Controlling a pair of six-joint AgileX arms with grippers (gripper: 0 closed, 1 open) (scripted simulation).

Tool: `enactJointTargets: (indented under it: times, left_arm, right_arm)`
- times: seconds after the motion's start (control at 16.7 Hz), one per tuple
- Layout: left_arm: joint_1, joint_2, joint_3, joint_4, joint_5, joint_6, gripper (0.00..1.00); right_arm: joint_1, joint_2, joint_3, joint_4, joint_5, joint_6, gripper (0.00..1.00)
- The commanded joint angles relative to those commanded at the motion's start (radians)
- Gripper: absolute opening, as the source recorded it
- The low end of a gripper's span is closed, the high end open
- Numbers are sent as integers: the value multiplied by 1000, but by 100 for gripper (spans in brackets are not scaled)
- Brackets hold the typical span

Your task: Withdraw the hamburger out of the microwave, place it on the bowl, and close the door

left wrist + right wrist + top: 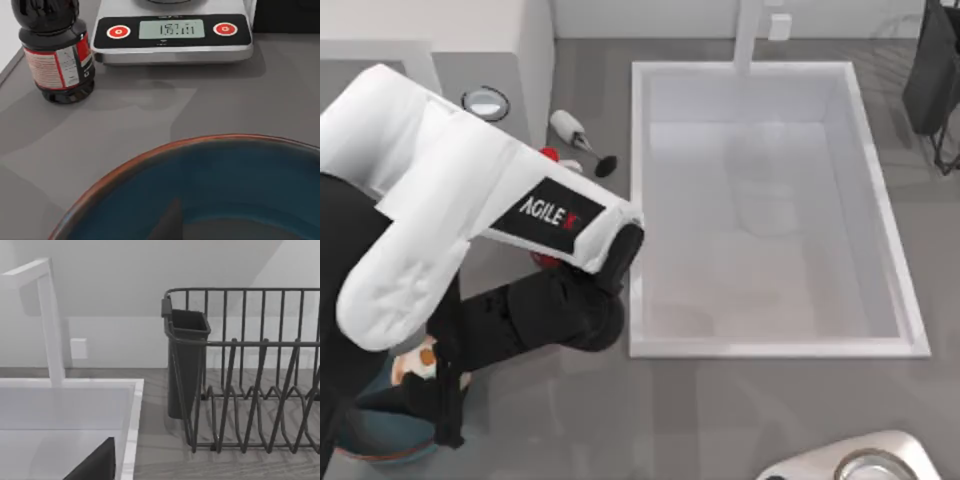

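My left arm reaches down to the table's front left corner, and its gripper (447,415) hangs over the teal-blue bowl (375,445) with the reddish rim. The cream and orange hamburger (418,360) shows right beside the gripper's black body, at the bowl's far edge; whether it is held or resting I cannot tell. In the left wrist view the bowl (215,190) lies close below and its visible inside is bare. The white microwave (485,35) stands at the back left, one silver-ringed dial (485,102) showing. Its door is hidden.
A large white sink (770,210) with a faucet (50,320) takes up the middle. A dark dish rack (240,370) stands at the back right. A digital scale (172,32) and a dark red-labelled bottle (55,50) stand beyond the bowl. A white utensil (578,138) lies near the microwave.
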Motion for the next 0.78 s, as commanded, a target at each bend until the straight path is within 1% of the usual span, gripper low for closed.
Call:
enactJointTargets:
  times: [0.48,0.78]
  left_arm:
    - [51,-12,-105,116,-49,31,0]
    - [59,6,-129,139,-57,36,0]
  right_arm:
    - [0,0,0,0,0,0,100]
    - [0,0,0,0,0,0,100]
